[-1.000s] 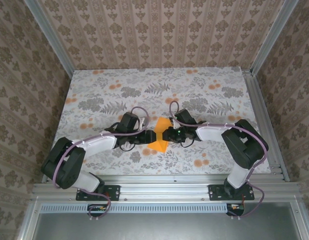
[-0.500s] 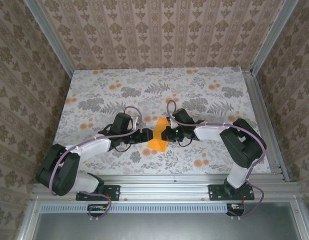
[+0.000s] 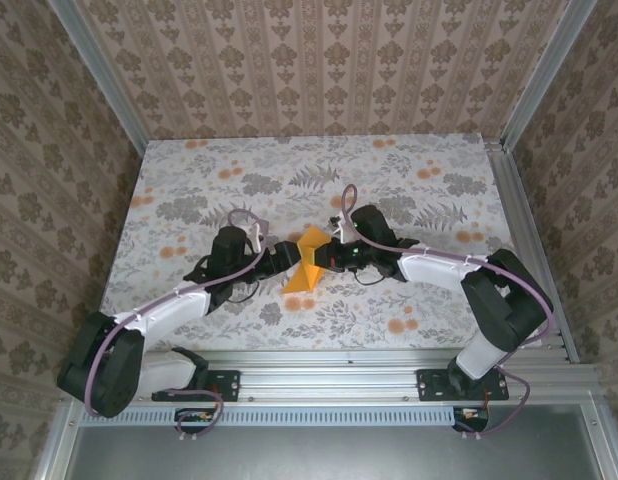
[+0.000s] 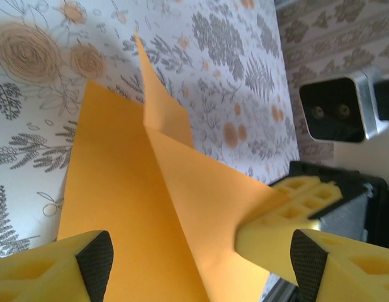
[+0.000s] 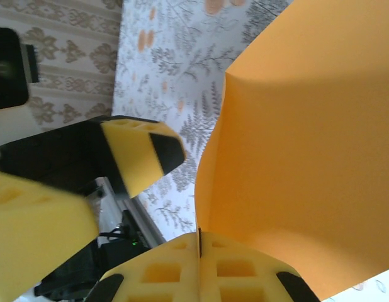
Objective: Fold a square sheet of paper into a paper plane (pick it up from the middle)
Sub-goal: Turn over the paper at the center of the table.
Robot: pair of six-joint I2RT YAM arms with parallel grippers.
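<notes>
Surroundings: brown patterned walls (image 3: 319, 60) stand on three sides of the table (image 3: 419, 190), and an aluminium rail (image 3: 329, 378) runs along its 6 o'clock edge.
Table cover: a pale print of grey ferns and small orange flowers.
Sheet of paper: the sheet of paper (image 3: 305, 262) is bright orange and creased. It sits near the middle of the table, a little toward 6 o'clock, between the two grippers, and its lowest corner points to about 7 o'clock.
Paper, left wrist view: the sheet of paper (image 4: 131, 189) shows a fold line across it, with a narrow pointed flap rising toward 12 o'clock.
Paper, right wrist view: the sheet of paper (image 5: 308, 157) is a broad, gently curved face on the 3 o'clock side, and its edge runs down into the fingers at 6 o'clock.
Right gripper: the right gripper (image 3: 327, 256) is at the paper's 3 o'clock. The right wrist view shows the right gripper (image 5: 199, 267) with its yellow fingers pressed together on the paper's edge. From the left wrist, the right gripper (image 4: 279, 217) grips a corner at 4 o'clock.
Left gripper: the left gripper (image 3: 285, 256) is at the paper's 9 o'clock. Its fingers (image 4: 56, 270) stand wide apart, and the paper's near part lies between them unsqueezed.
Arms: both reach in low, the left from 8 o'clock and the right from 4 o'clock.
</notes>
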